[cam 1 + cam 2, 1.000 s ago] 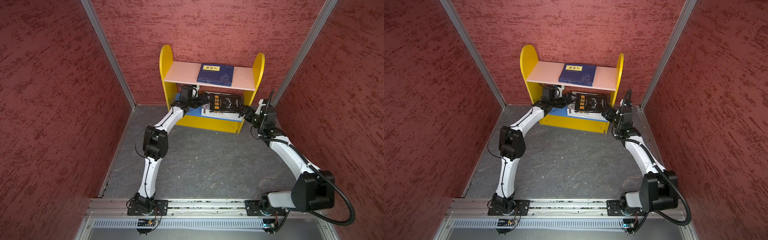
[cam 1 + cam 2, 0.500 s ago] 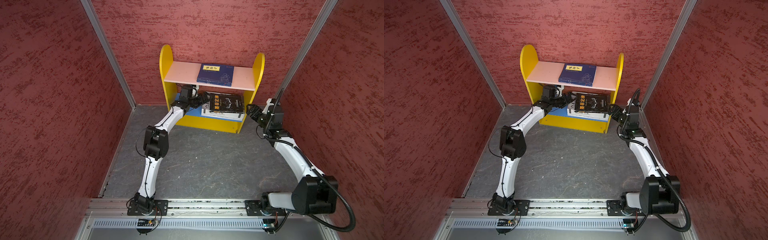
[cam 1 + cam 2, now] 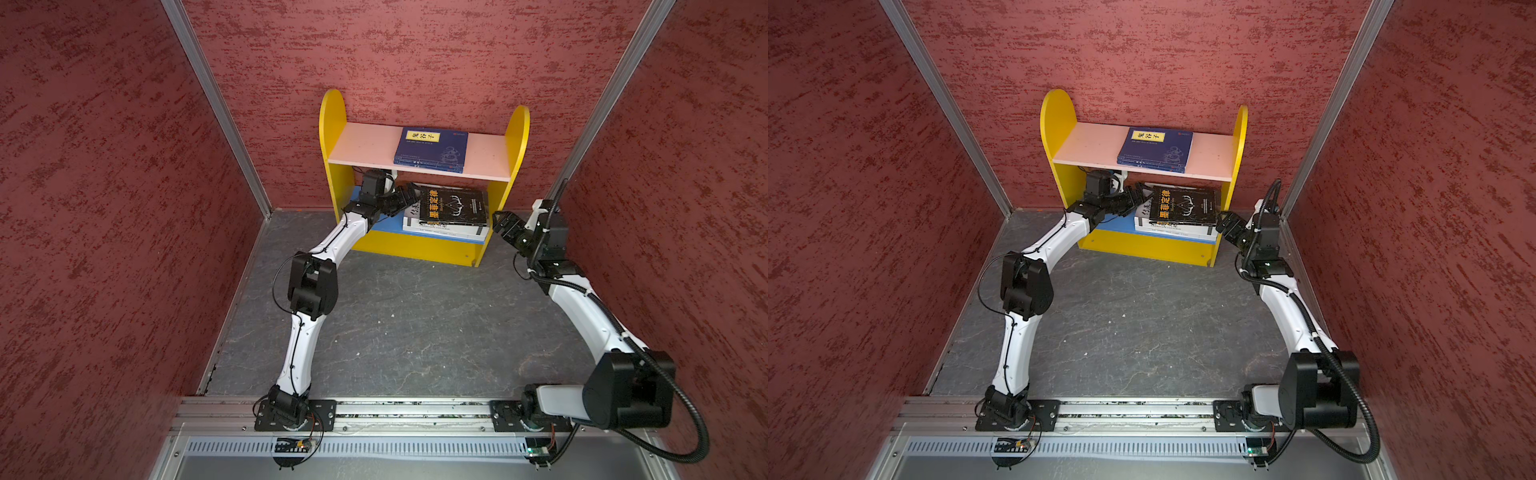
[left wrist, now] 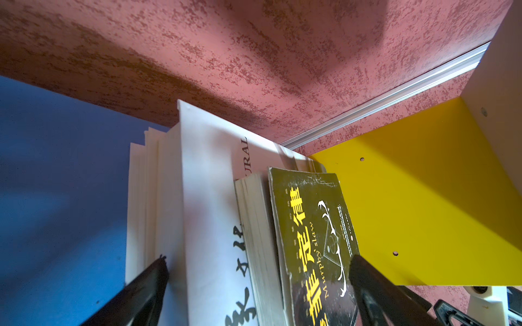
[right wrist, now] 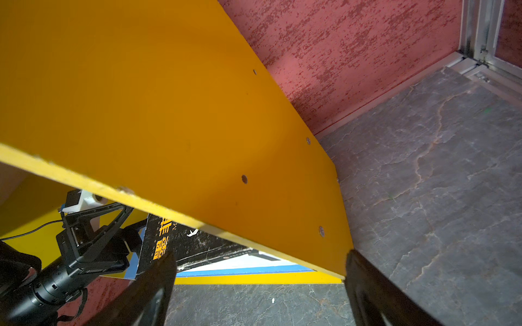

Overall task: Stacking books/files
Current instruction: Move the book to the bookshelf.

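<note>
Left wrist view: black book (image 4: pixel 310 225) lies between the wide-apart left jaws.

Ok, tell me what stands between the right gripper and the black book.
The shelf's yellow side panel: in the right wrist view it cuts across between the open right gripper and the black book.

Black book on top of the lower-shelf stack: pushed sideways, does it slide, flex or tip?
Likely slides rather than tips: the black book lies flat on the larger white book. Probably flexes if lifted by one edge, since its cover looks like scuffed paperback. The page block is fairly thick, so it is probably not light.
</note>
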Controlling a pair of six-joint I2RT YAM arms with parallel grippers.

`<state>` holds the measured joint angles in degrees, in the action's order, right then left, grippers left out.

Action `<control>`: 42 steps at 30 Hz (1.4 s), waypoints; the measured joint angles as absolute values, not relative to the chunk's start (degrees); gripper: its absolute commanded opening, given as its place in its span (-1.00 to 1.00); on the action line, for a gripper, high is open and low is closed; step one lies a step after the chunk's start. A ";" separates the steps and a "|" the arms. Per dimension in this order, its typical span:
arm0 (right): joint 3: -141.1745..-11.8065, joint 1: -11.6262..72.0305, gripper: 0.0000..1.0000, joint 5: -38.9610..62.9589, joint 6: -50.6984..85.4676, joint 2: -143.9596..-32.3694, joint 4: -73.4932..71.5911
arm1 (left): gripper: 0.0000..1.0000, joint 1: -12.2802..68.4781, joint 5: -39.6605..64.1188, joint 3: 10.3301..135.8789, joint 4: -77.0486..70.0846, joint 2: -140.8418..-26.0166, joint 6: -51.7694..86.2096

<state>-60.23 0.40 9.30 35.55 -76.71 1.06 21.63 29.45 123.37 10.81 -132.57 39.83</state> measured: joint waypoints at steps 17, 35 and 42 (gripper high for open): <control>-60.14 -0.21 0.88 11.60 35.51 -75.85 1.21 | 0.99 22.44 25.15 113.82 3.68 -129.21 40.21; -57.32 -0.30 0.88 12.95 35.57 -73.01 1.78 | 0.99 22.59 22.90 99.44 2.68 -118.43 37.56; -57.17 -0.34 0.88 13.58 35.70 -73.01 1.85 | 0.98 24.45 18.92 96.31 11.09 -110.63 30.87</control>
<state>-57.17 -0.34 13.58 35.70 -73.01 1.85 24.45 18.92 96.31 11.09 -110.63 30.87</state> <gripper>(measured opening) 0.939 0.996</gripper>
